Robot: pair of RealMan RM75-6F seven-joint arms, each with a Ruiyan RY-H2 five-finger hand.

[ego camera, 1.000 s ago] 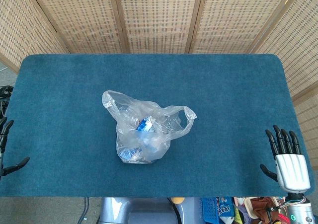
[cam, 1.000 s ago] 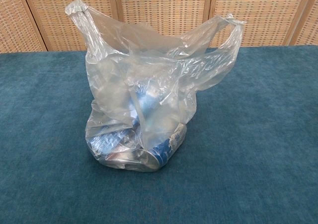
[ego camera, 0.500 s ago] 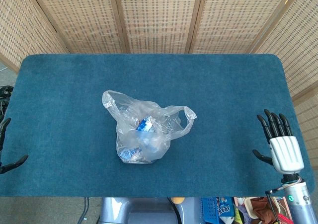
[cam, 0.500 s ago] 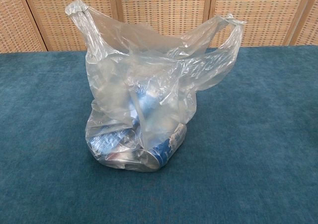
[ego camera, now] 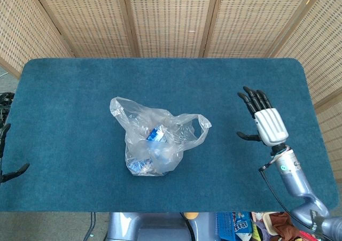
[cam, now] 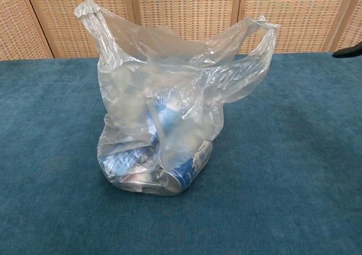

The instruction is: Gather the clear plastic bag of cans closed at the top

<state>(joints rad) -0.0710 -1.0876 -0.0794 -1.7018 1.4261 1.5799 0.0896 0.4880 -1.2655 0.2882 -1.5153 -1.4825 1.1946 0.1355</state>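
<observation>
A clear plastic bag [ego camera: 155,142] with blue and silver cans [cam: 155,167] in its bottom stands in the middle of the blue table [ego camera: 69,91]. Its mouth gapes, with one handle [cam: 90,14] sticking up at the back left and the other handle [cam: 263,29] out to the right. My right hand [ego camera: 264,121] hovers over the table well to the right of the bag, fingers spread and holding nothing; only a dark fingertip [cam: 348,52] of it shows in the chest view. My left hand [ego camera: 6,158] shows only as dark fingers at the left edge, apart and holding nothing.
Woven rattan screens [ego camera: 171,16] stand behind the table. Clutter [ego camera: 240,225] lies on the floor below the front edge. Blue felt lies bare all around the bag.
My right hand has risen from the front right corner and moved inward and forward over the table, toward the bag's right side. The bag and the left hand have stayed put.
</observation>
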